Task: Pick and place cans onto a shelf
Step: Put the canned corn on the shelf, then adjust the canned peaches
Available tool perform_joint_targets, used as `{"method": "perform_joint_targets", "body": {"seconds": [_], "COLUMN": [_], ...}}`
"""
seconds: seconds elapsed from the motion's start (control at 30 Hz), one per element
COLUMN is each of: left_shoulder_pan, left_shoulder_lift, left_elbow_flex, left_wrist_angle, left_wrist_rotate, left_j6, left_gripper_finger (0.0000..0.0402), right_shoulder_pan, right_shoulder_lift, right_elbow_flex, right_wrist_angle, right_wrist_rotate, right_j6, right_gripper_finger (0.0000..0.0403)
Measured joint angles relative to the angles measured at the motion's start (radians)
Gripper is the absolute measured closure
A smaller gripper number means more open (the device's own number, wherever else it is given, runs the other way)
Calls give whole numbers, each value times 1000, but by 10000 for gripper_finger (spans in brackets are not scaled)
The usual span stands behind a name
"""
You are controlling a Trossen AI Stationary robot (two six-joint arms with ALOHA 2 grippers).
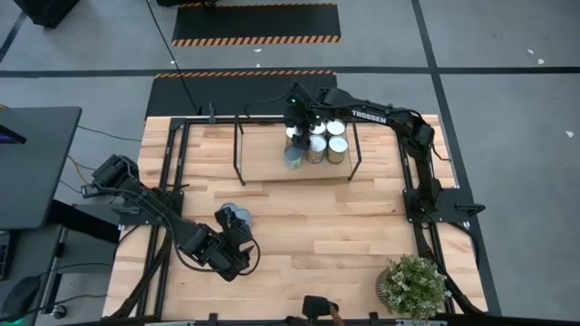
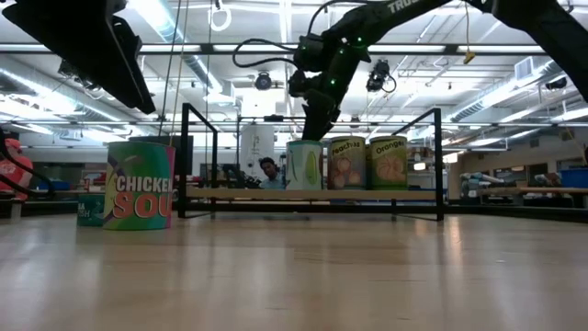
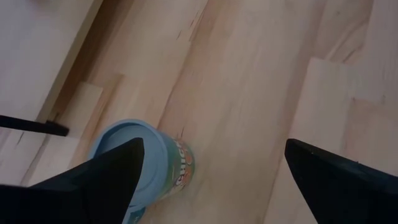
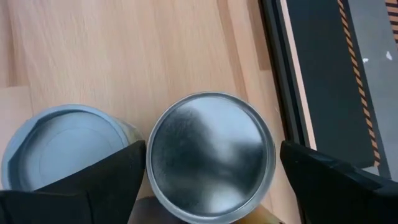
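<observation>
The light-wood shelf [image 1: 272,167] stands at the table's far middle. Several cans stand on its right half [image 1: 326,145]; the low view shows a corn can [image 2: 304,165], a peaches can [image 2: 347,164] and an orange can [image 2: 389,163]. My right gripper [image 4: 211,180] hovers open over the shelf's far side, its fingers on either side of a silver-topped can [image 4: 211,155], beside a grey-topped can [image 4: 62,149]. My left gripper [image 3: 211,180] is open above a blue-topped chicken soup can [image 3: 140,155], which stands upright on the table at near left [image 1: 234,215].
A green potted plant [image 1: 412,285] stands at the table's near right corner. A small teal can [image 2: 90,210] stands beside the soup can [image 2: 140,184] in the low view. Black frame rails [image 1: 172,172] run along the table's left and right sides. The shelf's left half is bare.
</observation>
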Motion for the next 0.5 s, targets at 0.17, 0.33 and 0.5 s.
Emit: {"method": "perform_joint_targets", "body": {"seconds": [0.17, 0.33, 0.5], "left_shoulder_pan": [0, 0, 0], "left_shoulder_lift": [0, 0, 0], "left_elbow_flex": [0, 0, 0], "left_wrist_angle": [0, -1, 0], "left_wrist_rotate": [2, 2, 2], "left_j6": [0, 0, 0], "left_gripper_finger": [5, 5, 5], "right_shoulder_pan": [6, 47, 98], "right_shoulder_lift": [-28, -64, -68], "right_elbow_flex": [66, 92, 91], "right_wrist_angle": [-72, -211, -330], "right_wrist_rotate": [18, 61, 80], "right_j6": [-5, -25, -36], "right_gripper_finger": [25, 25, 25]}}
